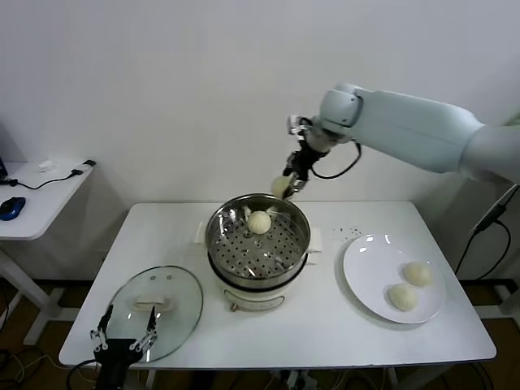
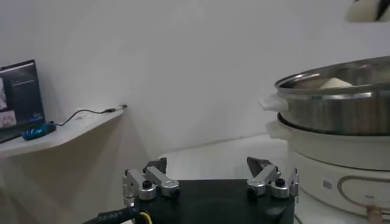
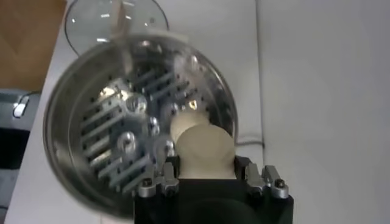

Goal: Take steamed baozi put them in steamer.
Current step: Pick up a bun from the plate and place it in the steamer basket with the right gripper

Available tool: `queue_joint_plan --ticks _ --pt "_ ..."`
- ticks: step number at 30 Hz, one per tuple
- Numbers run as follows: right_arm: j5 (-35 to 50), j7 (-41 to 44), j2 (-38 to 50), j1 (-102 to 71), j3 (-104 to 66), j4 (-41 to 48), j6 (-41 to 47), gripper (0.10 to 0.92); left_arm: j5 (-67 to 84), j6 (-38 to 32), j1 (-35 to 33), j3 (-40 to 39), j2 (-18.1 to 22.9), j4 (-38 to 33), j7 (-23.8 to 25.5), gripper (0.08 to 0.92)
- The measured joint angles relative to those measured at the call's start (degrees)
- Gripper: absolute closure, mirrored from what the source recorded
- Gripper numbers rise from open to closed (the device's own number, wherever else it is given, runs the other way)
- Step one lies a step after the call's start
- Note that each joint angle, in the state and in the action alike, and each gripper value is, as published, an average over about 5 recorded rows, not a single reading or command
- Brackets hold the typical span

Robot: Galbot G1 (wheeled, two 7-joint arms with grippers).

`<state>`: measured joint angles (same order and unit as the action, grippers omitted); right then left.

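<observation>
— So where's the right gripper (image 1: 286,185)?
— Above the steamer's (image 1: 258,244) far rim, clenched on a bun (image 3: 205,152).
— Other buns?
— One bun on the tray (image 1: 259,222) inside the steamer, two on the plate (image 1: 367,276) to its right.
— Left gripper (image 1: 123,334)?
— Parked low by the glass lid (image 1: 157,310), fingers spread, holding nothing.

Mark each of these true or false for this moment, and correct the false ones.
1. The right hand holds a baozi above the steamer. True.
2. The steamer's tray holds no baozi. False: one bun already lies in it.
3. Two baozi remain on the white plate. True.
4. The glass lid sits on the steamer. False: it lies on the table beside the steamer.
5. The left hand grips the lid. False: it is open and holds nothing.
</observation>
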<state>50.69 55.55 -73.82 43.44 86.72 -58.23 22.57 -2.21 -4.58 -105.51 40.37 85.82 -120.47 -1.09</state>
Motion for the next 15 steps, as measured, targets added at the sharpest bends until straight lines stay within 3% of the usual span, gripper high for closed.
queue_joint_plan --ticks 15 --pt "2.64 -4.78 -10.98 -6.46 3.2 2.19 3.72 0.432 0.14 -0.06 0.26 0.36 -1.1 0.12 0.0 0.177"
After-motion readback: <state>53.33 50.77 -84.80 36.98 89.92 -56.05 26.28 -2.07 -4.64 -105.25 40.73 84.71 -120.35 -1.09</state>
